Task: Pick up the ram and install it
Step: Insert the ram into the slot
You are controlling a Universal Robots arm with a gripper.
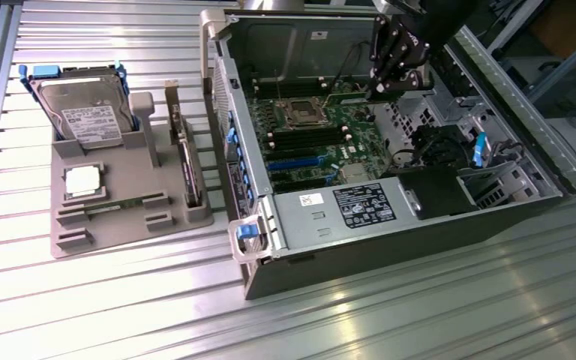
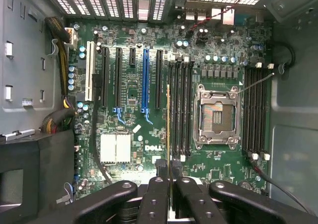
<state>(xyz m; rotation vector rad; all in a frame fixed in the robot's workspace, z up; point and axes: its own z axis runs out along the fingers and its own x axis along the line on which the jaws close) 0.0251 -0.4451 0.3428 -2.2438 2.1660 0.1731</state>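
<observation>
Single arm (image 1: 438, 19) hanging in from the exterior view's upper right, its wrist directing the gripper (image 1: 398, 87) steeply downward. Black fingers (image 2: 159, 184) set close together, pinching the ram (image 2: 168, 124) edge-on between their tips.

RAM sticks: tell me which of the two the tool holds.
The ram pinched edge-on in the tool over the motherboard; the other stick lies on the grey tray.
</observation>
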